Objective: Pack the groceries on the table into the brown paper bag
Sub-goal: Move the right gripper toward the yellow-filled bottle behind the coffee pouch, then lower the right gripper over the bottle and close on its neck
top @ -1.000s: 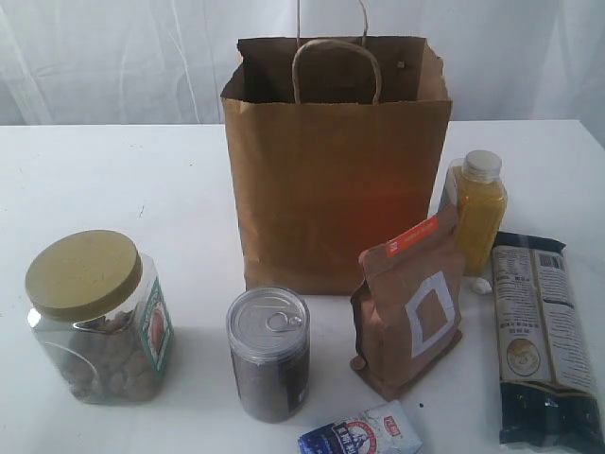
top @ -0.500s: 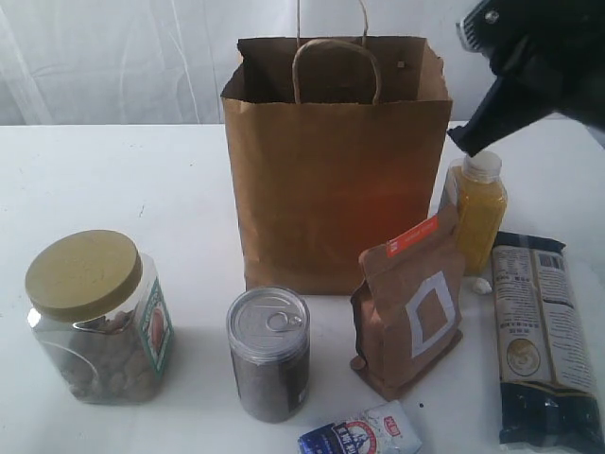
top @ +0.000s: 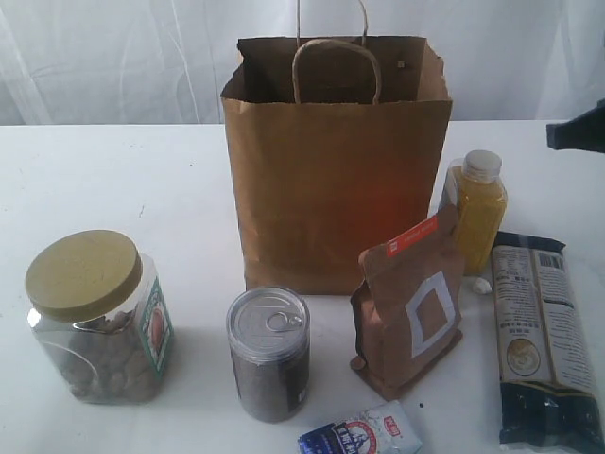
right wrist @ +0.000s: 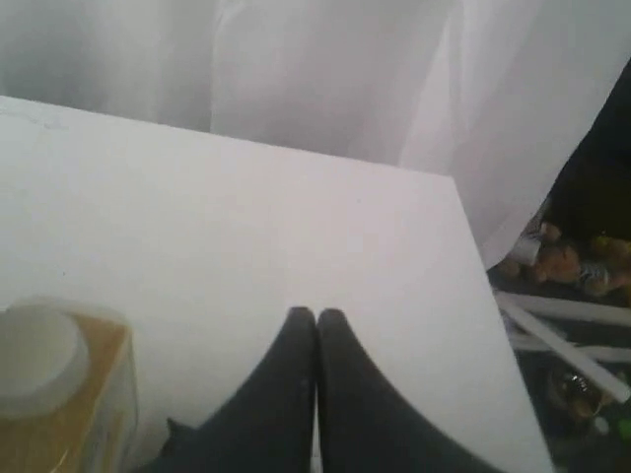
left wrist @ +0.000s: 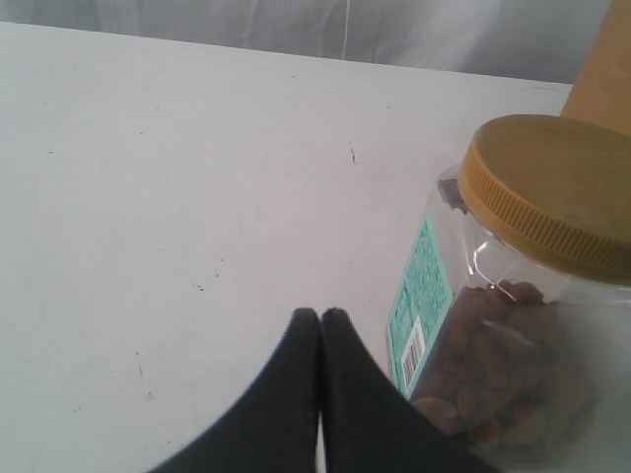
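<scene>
Exterior view: brown paper bag (top: 336, 180) upright on the tabletop (top: 113, 180); jar (top: 95, 317), can (top: 268, 352), pouch (top: 408, 303) and small packet (top: 364, 435) before it, juice bottle (top: 477, 208) and long packet (top: 544, 336) beside it. Left pincer (left wrist: 320, 315) pressed together, empty, near the jar; right pincer (right wrist: 315, 315) likewise, near the juice bottle.

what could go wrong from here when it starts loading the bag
1. The brown window pouch stands right next to the yellow juice bottle; the shut right gripper reaching for the bottle could topple either.
2. The clear jar looks wide; the shut left gripper beside it may struggle to span it.
3. The brown paper bag stands unsupported, so a bump on its rim might tip it.
</scene>
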